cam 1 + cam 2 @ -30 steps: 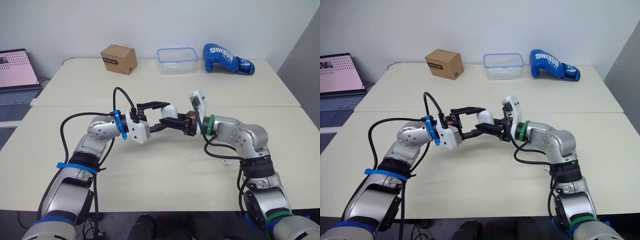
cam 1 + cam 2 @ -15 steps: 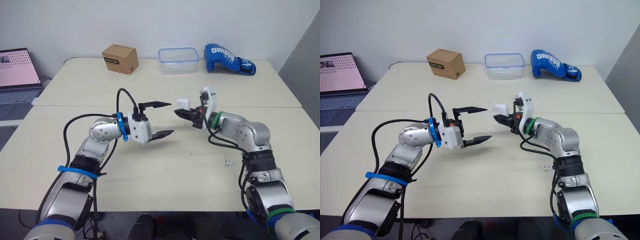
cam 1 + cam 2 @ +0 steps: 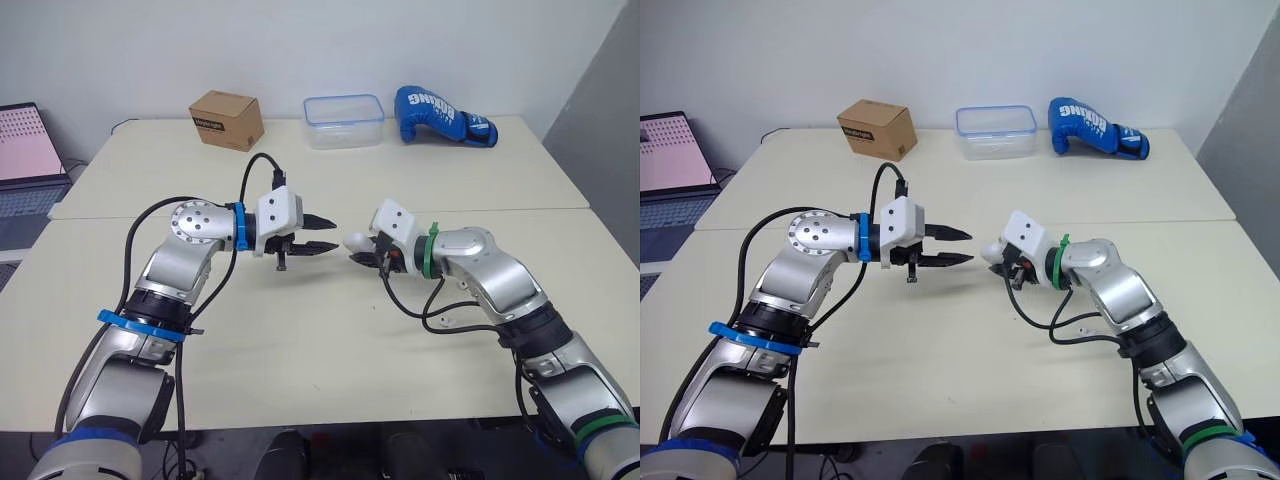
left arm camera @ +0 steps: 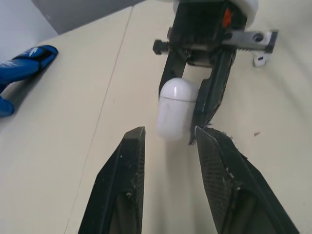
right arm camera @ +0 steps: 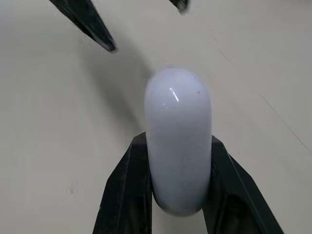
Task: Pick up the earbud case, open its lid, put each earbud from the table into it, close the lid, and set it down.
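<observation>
We see the earbud case (image 4: 175,109) pinched in the right claw (image 3: 364,255) above the middle of the surface (image 3: 300,345), its long axis pointing toward the left claw (image 3: 331,234), which is empty, open somewhat wider than the case, just beside its free rounded end.

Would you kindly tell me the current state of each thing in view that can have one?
earbud case: lid shut, held above the table
right gripper: shut on the earbud case
left gripper: open, empty
earbud: loose on the table
plastic container: lid on
cardboard box: closed
laptop: open, screen lit
</observation>
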Motion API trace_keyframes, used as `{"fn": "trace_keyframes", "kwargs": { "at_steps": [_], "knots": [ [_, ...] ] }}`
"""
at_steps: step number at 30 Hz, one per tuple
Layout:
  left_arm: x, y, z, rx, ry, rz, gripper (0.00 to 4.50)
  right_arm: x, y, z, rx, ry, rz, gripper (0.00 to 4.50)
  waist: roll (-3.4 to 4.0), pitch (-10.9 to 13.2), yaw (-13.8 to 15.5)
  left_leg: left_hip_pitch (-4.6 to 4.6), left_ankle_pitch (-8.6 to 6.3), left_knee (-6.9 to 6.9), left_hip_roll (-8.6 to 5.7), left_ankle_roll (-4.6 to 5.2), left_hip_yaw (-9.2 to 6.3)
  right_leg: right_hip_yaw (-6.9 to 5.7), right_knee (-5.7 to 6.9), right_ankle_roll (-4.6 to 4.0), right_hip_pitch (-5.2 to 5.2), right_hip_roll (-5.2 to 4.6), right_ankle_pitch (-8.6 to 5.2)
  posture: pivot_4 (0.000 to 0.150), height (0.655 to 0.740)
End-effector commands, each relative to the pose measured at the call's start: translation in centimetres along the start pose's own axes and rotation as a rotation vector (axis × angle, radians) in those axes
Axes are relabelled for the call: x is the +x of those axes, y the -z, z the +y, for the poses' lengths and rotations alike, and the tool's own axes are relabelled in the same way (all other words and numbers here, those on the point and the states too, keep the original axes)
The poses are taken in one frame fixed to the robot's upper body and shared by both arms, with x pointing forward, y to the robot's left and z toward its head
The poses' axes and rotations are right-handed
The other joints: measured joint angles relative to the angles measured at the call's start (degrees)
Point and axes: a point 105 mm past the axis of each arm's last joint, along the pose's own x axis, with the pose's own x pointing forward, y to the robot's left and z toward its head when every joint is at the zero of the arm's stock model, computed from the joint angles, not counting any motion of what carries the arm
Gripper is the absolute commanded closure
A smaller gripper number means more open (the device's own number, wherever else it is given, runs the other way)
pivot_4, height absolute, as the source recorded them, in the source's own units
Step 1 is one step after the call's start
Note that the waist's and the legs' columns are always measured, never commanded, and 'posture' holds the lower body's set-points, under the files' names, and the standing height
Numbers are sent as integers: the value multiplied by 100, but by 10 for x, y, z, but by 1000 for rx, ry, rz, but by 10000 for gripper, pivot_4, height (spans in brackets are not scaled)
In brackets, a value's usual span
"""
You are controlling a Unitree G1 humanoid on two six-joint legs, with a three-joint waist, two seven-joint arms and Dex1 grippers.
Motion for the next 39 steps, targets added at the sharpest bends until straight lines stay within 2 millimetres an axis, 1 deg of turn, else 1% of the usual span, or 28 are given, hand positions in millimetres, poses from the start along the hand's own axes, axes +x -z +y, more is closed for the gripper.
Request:
{"fn": "trace_keyframes", "kwargs": {
  "at_steps": [1,4,12,18,22,27,31,33,34,36,38,39],
  "knots": [
    [1,-8,4,85,40,16,27457,-4,-21,3,-108,-13,-26,36297,0,0,6,-1,0,0,0,0,0,0,0,0,0,0,0,1500,7400],
    [4,-9,2,93,78,25,27457,-3,-26,5,-160,-21,-19,36297,0,0,8,-1,0,1,-1,0,0,0,1,0,0,0,0,1500,7400],
    [12,-10,2,124,114,48,27457,0,-38,9,-274,-36,2,36297,0,0,8,-2,0,1,0,0,-1,-1,1,0,-1,0,0,1500,7400],
    [17,-9,4,142,115,67,27457,2,-45,9,-312,-36,-2,36297,0,0,9,-1,0,2,-1,0,0,0,2,0,-1,-1,0,1500,7400],
    [20,-12,4,130,121,53,27457,4,-46,11,-323,-38,0,36297,0,0,8,-1,0,2,0,0,0,0,2,0,-1,0,0,1500,7400],
    [23,-14,2,137,138,43,37819,5,-48,11,-313,-32,-12,36297,0,0,8,-1,0,3,-1,0,-1,0,3,0,-1,-1,0,1500,7400],
    [23,-12,4,119,125,43,37782,4,-47,10,-285,-29,-24,36297,0,0,9,-1,0,3,-1,0,-1,-1,3,0,-1,0,0,1500,7400],
    [20,-8,6,53,111,37,37782,-2,-45,6,-246,-12,-35,29189,0,0,9,-2,0,3,-1,0,-1,0,3,0,-1,-1,0,1500,7400],
    [18,-6,6,23,109,33,37782,-6,-43,4,-230,-5,-38,26537,0,0,8,-1,0,3,-2,0,-1,0,3,0,0,-1,0,1500,7400],
    [10,-1,6,-95,91,8,37782,-18,-34,-4,-189,20,-40,19935,0,0,8,-2,0,3,-1,0,-1,0,4,0,-1,-1,0,1500,7400],
    [2,2,6,-218,72,-21,37782,-30,-27,-8,-101,45,-68,13175,-1,0,8,-3,0,3,-2,0,-4,-2,3,0,0,-1,0,1500,7400],
    [-3,3,4,-299,65,-41,37782,-36,-25,-8,-34,45,-94,9104,-1,1,7,-2,0,4,-2,0,-3,-1,3,0,0,-2,0,1500,7400]
  ]
}}
